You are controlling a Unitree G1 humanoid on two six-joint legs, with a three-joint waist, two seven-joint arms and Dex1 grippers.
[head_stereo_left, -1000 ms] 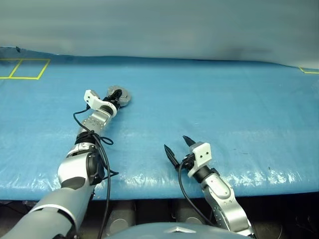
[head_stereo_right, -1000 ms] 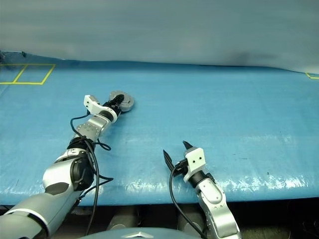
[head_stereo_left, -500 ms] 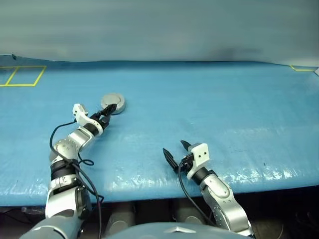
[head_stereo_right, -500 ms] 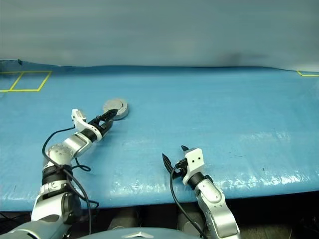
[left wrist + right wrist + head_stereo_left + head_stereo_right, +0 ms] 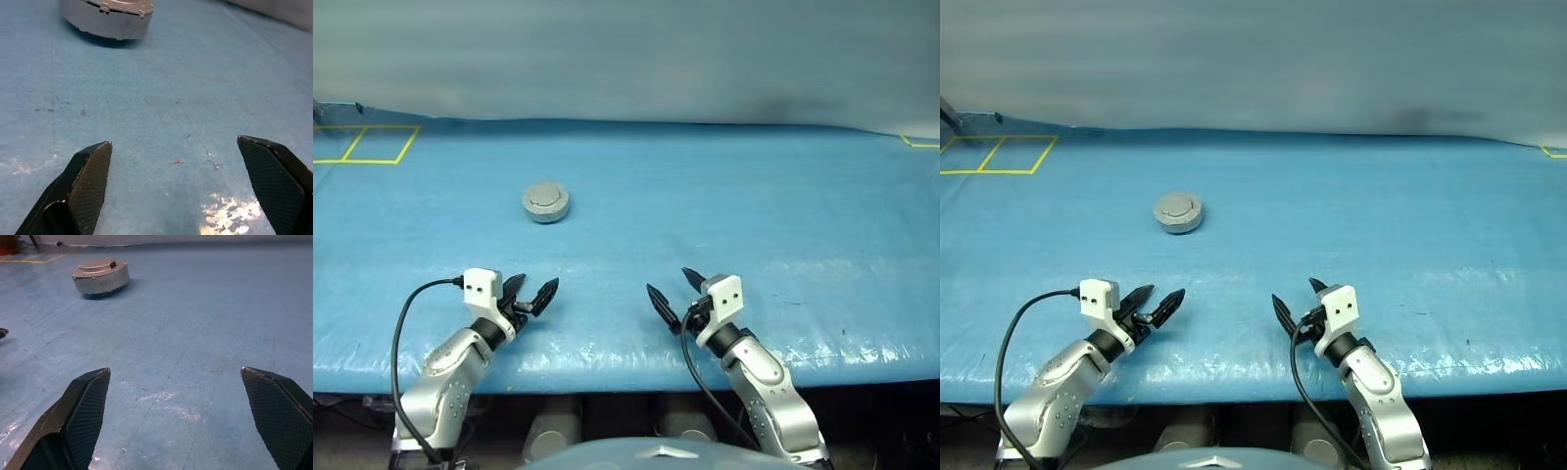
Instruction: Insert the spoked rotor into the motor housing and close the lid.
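The motor housing (image 5: 546, 203) is seen on the blue table (image 5: 754, 215) with its lid (image 5: 1178, 207) closed. The left gripper (image 5: 530, 295) and right gripper (image 5: 672, 296) are held spread apart, empty, near the front edge.

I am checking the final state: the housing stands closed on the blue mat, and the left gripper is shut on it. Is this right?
Not quite. The housing is closed on the mat, but the left gripper is open and apart from it, as the left eye view shows.

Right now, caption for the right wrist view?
Open right end effector over blue table, facing closed motor housing.
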